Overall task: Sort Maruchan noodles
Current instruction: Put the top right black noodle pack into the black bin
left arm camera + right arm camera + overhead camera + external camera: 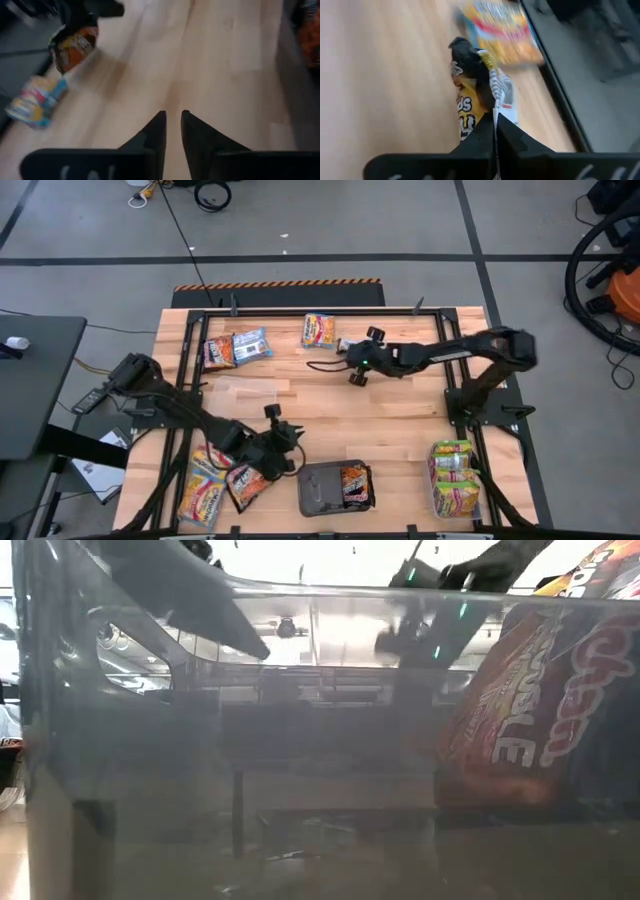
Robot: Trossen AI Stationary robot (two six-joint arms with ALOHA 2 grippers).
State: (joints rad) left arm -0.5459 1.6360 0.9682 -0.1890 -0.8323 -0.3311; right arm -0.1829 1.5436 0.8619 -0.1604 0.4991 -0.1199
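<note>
Maruchan packets lie about the table: an orange-dark one, a blue one and a yellow-orange one near the far edge, and orange and dark ones at the near left. Yellow-green packets are stacked at the near right. One dark-orange packet leans in the grey tray. My right gripper is shut on a dark-and-yellow packet near the far middle. My left gripper hovers over bare wood beside the tray, its fingers a narrow gap apart and holding nothing. My right gripper pinches the dark-and-yellow packet by a thin crimped edge between its two fingers, coming at a slant from the table's right. The packet stands on edge and reaches ahead of the fingertips over the wood. Whether its lower side touches the table I cannot tell.
A clear tub sits left of centre. A black frame rail runs around the table. The low view looks through a clear wall at the dark-orange packet. Bare wood spreads between the two arms.
</note>
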